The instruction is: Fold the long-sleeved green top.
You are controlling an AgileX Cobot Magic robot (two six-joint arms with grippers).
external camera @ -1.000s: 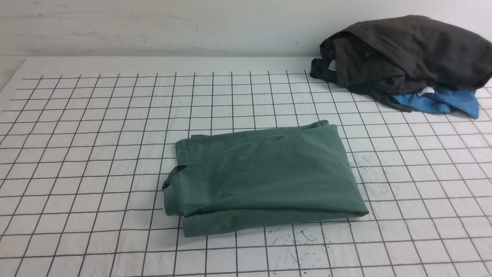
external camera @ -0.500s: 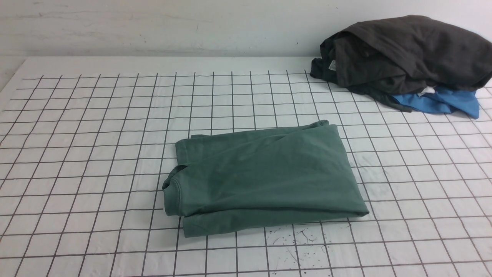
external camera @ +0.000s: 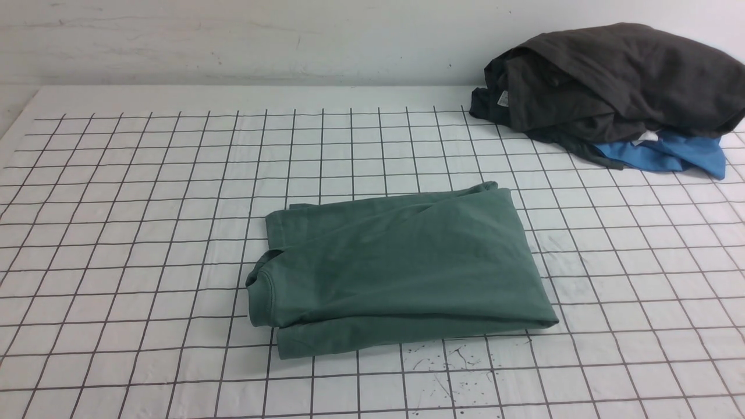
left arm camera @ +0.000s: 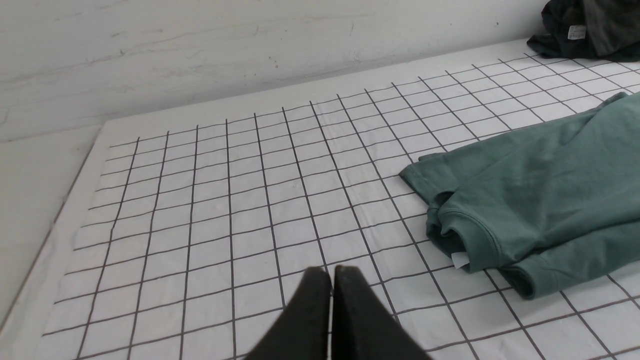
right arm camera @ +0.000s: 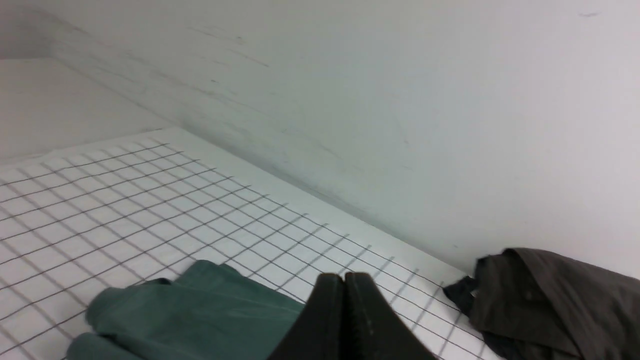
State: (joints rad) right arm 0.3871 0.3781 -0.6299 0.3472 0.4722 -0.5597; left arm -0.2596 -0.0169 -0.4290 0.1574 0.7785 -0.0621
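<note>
Well, green long-sleeved top (external camera: 401, 262) lies bunched, apparently folded, on gridded table (external camera: 145, 262)

Folded long-sleeved top (external camera: 407, 262) lies mid-table (external camera: 145, 372); behind it, to the right, piled garments (external camera: 617, 81) lie near the wall (external camera: 262, 41).

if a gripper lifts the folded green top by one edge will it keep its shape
Probably not: the green top looks like soft, unstiffened cloth, so it would likely sag. Its layers, loosely stacked with offset edges, may slide or unfold.
</note>
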